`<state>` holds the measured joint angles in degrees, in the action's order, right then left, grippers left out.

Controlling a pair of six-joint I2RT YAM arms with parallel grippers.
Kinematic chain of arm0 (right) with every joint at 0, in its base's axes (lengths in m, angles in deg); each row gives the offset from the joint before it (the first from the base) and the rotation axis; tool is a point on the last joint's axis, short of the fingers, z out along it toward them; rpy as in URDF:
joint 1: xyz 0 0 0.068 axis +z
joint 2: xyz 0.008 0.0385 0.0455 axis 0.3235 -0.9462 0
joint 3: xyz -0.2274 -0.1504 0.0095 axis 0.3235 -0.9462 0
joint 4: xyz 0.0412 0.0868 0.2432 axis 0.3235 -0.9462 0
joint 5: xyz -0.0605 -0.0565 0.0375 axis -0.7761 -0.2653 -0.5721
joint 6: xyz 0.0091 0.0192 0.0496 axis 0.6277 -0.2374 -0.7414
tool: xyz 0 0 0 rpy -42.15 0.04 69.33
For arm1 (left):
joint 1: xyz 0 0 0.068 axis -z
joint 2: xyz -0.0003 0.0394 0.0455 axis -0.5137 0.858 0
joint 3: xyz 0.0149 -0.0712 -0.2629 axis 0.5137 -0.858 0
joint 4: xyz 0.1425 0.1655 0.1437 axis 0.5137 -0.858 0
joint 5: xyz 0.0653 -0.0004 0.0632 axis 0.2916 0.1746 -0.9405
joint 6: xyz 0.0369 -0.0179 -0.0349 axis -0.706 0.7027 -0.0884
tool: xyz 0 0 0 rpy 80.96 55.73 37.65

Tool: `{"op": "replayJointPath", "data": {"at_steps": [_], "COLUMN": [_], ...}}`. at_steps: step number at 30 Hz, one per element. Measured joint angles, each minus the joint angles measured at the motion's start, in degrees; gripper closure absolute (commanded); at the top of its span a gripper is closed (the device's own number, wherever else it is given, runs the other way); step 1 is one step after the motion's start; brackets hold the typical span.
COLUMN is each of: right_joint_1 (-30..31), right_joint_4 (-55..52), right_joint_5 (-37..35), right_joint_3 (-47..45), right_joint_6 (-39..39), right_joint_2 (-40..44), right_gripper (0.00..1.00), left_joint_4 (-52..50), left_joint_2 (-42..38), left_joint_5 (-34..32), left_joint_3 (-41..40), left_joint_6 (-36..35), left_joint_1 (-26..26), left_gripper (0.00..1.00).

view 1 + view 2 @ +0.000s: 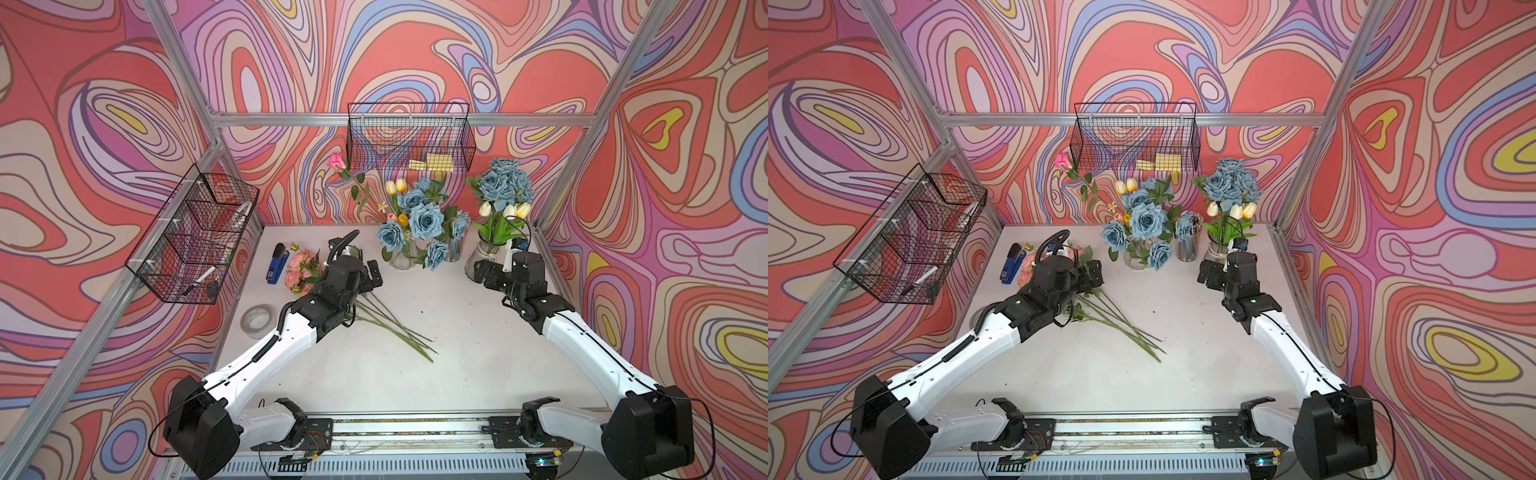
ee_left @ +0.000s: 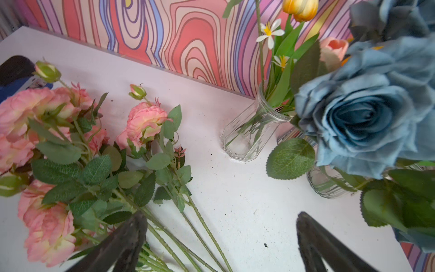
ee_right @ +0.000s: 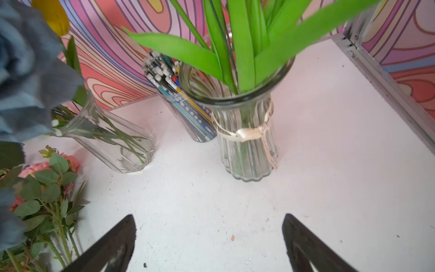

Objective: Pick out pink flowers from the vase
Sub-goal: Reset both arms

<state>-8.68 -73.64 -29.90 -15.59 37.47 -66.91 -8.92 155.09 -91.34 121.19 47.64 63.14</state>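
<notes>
Jaws of our left gripper point(image 2: 221, 215) gape wide, empty, arm stretched low; pink flowers point(image 2: 143, 122) lie just beside it. Our right gripper point(image 3: 209, 216), equally wide and empty, faces two vases point(image 3: 247, 150); we count one pink rose point(image 1: 336, 161) in the clear one.

- Left arm point(image 1: 291, 332) reaches forward and inward, wrist tipped downward; left fingers point(image 2: 122, 242) are spread wide apart, tips level with each other.
- Right arm point(image 1: 590, 345) stretches forward, wrist tipped downward; right fingers point(image 3: 110, 245) are spread equally wide.
</notes>
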Motion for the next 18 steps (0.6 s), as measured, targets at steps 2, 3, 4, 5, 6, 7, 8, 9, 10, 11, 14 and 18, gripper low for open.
{"op": "replayJointPath", "data": {"at_steps": [2, 3, 4, 5, 6, 7, 8, 9, 10, 11, 14, 18], "right_joint_1": [0.0, 0.0, 0.0, 0.0, 0.0, 0.0, 0.0, 0.0, 0.0, 0.0, 0.0, 0.0], "right_joint_4": [0.7, 1.1, 1.5, 2.0, 2.5, 3.0, 3.3, 3.7, 4.3, 4.9, 7.8, 14.3], "right_joint_5": [-1.6, -2.2, -3.0, -3.4, -3.9, -4.4, -4.9, -5.4, -6.0, -6.5, -8.6, -12.6], "right_joint_3": [-1.6, -2.1, -2.8, -3.4, -3.9, -4.4, -4.7, -5.0, -5.4, -5.9, -8.3, -14.1], "right_joint_6": [0.0, 0.0, 0.0, 0.0, -0.1, -0.1, 0.0, 0.0, 0.1, 0.2, 0.9, 2.4], "right_joint_2": [-0.4, -0.6, -0.8, -1.0, -1.4, -1.7, -2.0, -2.3, -2.6, -2.6, -2.6, -1.8], "right_gripper": [0.02, 0.02, 0.02, 0.02, 0.02, 0.03, 0.03, 0.04, 0.04, 0.04, 0.04, 0.02], "left_joint_4": [-0.9, -1.2, -1.3, -1.4, -1.3, -1.0, -0.2, 1.0, 2.3, 3.5, 7.5, 13.6], "left_joint_2": [-0.7, -1.0, -1.4, -1.7, -2.0, -2.4, -2.8, -3.3, -3.7, -4.0, -4.3, -4.3], "left_joint_5": [1.6, 2.1, 2.6, 3.0, 3.1, 3.2, 3.0, 2.6, 2.1, 1.6, -0.6, -1.8], "left_joint_3": [0.0, 0.0, 0.0, 0.0, 0.0, -0.3, -0.9, -2.0, -3.3, -4.6, -9.3, -14.6], "left_joint_6": [-2.9, -4.1, -5.2, -6.2, -7.3, -8.4, -9.5, -10.8, -12.4, -13.8, -19.0, -25.4], "left_joint_1": [-2.0, -2.8, -3.8, -4.8, -5.7, -6.5, -7.0, -7.5, -7.6, -7.6, -7.6, -9.7], "left_gripper": [0.00, 0.00, 0.00, 0.00, 0.00, 0.00, 0.00, 0.00, 0.00, 0.00, 0.00, 0.00]}}
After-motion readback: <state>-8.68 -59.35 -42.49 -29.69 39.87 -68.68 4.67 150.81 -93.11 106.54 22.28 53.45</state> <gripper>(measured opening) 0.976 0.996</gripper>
